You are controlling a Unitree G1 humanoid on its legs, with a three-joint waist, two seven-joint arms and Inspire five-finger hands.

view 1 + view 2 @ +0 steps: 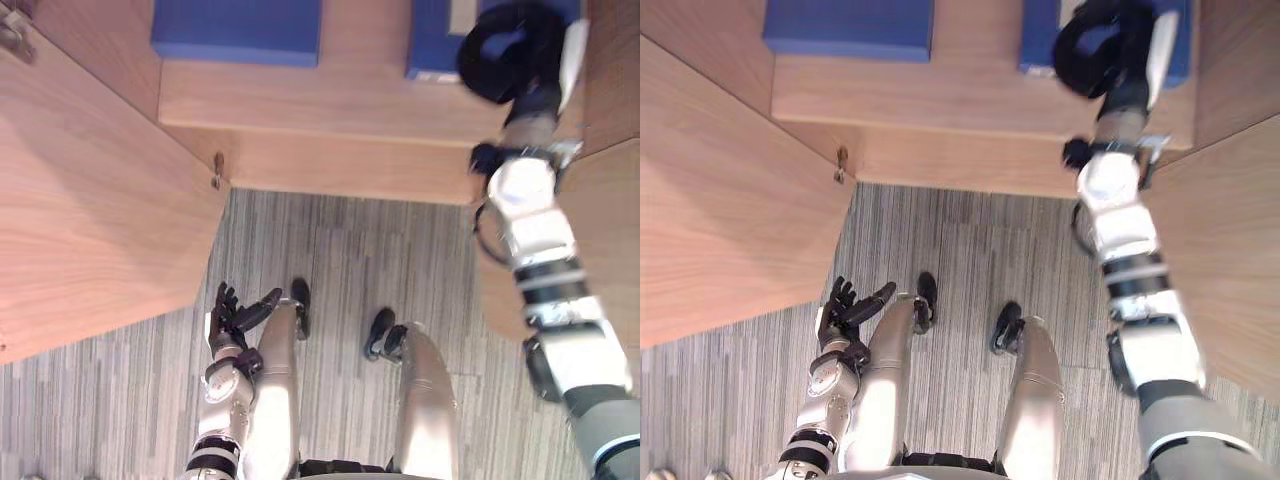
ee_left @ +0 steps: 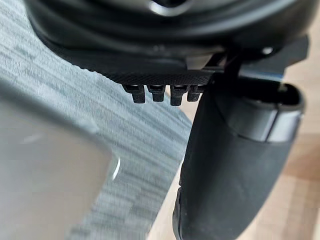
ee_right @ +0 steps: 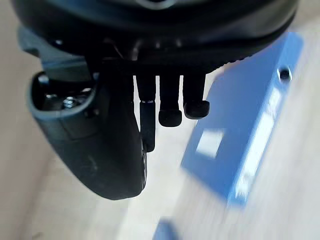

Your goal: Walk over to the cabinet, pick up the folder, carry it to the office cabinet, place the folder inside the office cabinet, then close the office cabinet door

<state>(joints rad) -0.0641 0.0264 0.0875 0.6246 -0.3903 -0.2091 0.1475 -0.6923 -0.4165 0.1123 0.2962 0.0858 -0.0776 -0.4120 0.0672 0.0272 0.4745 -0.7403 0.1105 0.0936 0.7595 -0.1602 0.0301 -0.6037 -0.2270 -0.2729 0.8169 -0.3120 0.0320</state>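
Observation:
Two blue folders lie flat on the wooden cabinet shelf: one at the left and one at the right. My right hand is stretched into the cabinet above the right folder's near end. In the right wrist view its fingers are curled in and hold nothing, and the blue folder lies a little past them on the pale shelf. My left hand hangs low by my side over the floor, fingers spread and empty.
The cabinet's left door stands open and swings out towards me. A wooden panel on the right stands close beside my right arm. Grey striped carpet covers the floor in front of the cabinet.

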